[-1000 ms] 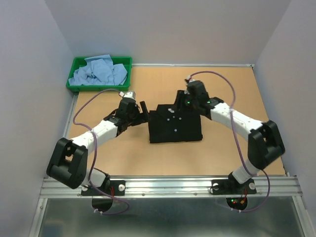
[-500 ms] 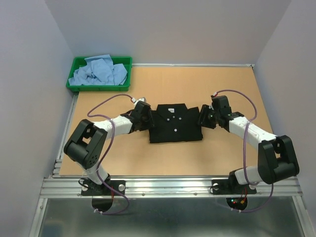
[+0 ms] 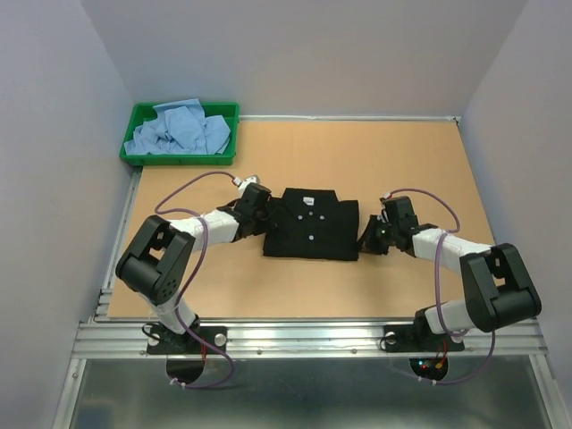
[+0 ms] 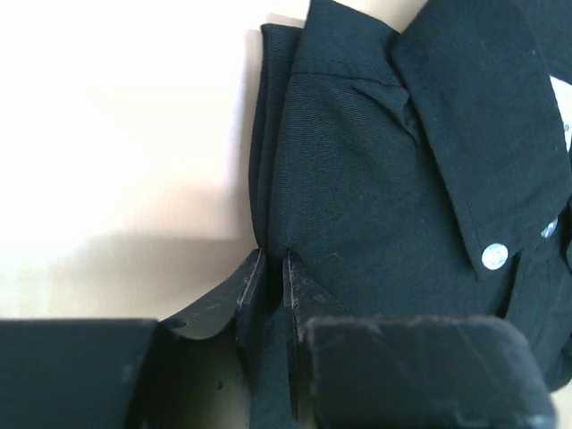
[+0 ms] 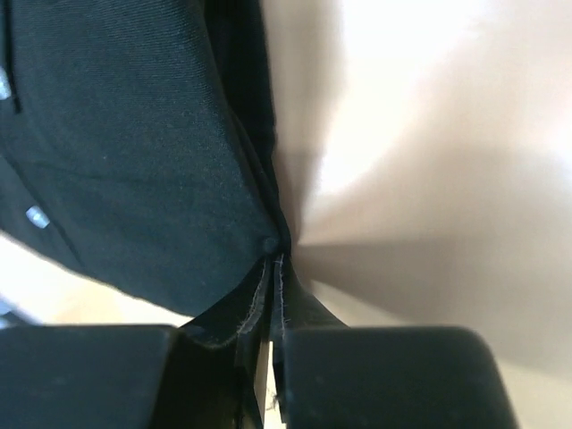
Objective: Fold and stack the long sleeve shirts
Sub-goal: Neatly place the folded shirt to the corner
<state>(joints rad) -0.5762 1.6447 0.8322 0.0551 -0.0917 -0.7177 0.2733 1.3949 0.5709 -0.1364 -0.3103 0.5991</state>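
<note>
The black shirt [image 3: 311,234] lies folded flat near the middle of the brown surface [image 3: 402,170]. It makes a neat block that is wider than it is deep, so its long side runs from left to right. It sits a little crooked, with the left end a bit farther back than the right end. The collar [image 3: 308,196] is at the far edge and points away from the arms. A row of small pale buttons [image 3: 307,215] runs from the collar toward the near edge.

The left end effector [image 3: 266,216] is low at the shirt's left edge, close to the collar. In the left wrist view its two fingers [image 4: 299,295] are pressed close together with a fold of black cloth between them, so it is clamped on the shirt's side edge.

The right end effector [image 3: 367,238] is low at the shirt's right edge, nearer the front corner. In the right wrist view its fingers [image 5: 228,317] are together, and the tip of the cloth meets them right at the tips. It seems to nip just a thin bit of the shirt there, but the view is dark and it is hard to be sure.

The two arms reach in from both sides, with the shirt between them.

The blue shirts [image 3: 179,130] lie in a loose heap in the green tray [image 3: 179,158]. The tray sits at the far left corner, well apart from the black shirt.
</note>
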